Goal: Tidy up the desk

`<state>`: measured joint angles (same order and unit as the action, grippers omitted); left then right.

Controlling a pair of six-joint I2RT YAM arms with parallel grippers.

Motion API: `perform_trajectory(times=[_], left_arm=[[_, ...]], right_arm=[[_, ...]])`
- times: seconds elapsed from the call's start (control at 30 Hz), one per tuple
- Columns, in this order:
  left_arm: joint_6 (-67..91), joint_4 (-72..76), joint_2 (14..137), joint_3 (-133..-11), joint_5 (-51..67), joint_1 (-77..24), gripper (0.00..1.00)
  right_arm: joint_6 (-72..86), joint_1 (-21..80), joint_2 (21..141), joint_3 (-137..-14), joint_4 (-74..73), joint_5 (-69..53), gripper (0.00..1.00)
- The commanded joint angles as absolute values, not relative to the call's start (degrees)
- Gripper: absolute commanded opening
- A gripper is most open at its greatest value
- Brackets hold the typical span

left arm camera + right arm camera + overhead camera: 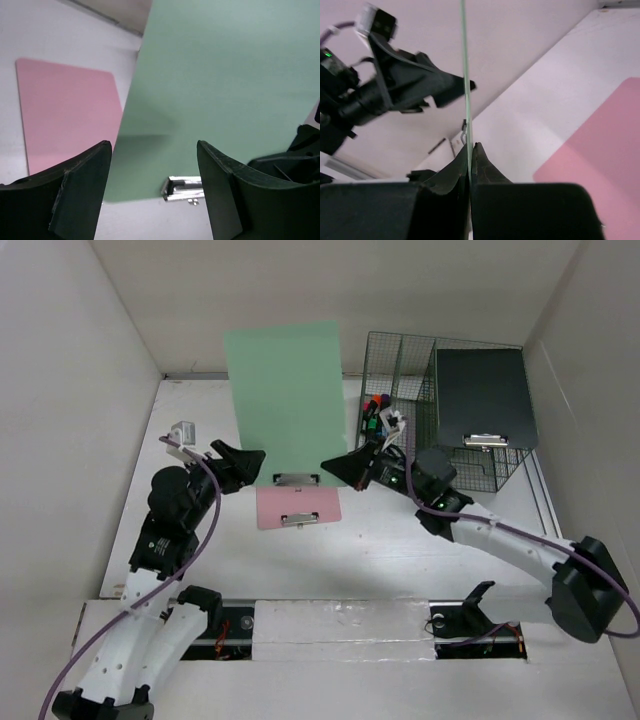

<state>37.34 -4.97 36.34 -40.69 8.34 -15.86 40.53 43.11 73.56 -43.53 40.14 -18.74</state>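
**While right fingers pinch the green clipboard, left fingers wait spread**

Right fingers [487, 175] are pressed together on the right side edge of the green clipboard [285, 400], just beside its metal clip [297, 478]; the wrist view shows the board edge-on in the pinch. Left fingers [82, 185] are spread wide and hold nothing, just beside the board's lower left corner. The board is raised, clip end down. Its low edge doesn't touch the desk surface [400, 540].

A pink clipboard [298, 503] lies flat on that surface below the green one. Right of both is a wire-mesh organizer [400, 360] holding a dark clipboard [485, 390] and markers [375, 405].

The desk surface spreads white across the whole cell under everything. It looks smooth, hard and matte, so flat items likely slide on it and are hard to get under.

The green board looks thin, stiff, light and slick. A one-point pinch could let it swing, so the best hold is probably by the clip edge, with the second hand on a side edge.
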Motion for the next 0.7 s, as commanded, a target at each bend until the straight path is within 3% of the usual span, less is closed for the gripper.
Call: perform_trajectory(times=[0.0,0.37,0.67], left_arm=[[32.70,-2.55,35.25,-45.44,10.81,-16.26,0.65],[31.29,-0.44,32.96,-46.85,10.55,-18.72,0.69],[31.38,2.90,32.87,-44.56,12.66,-23.37,0.71]], right_arm=[[31.30,39.21,69.18,-46.66,26.40,-21.61,0.00],[29.53,18.02,55.29,-55.72,9.76,-29.44,0.00],[30.24,-12.72,51.94,-62.83,-3.83,-48.76,0.00]])
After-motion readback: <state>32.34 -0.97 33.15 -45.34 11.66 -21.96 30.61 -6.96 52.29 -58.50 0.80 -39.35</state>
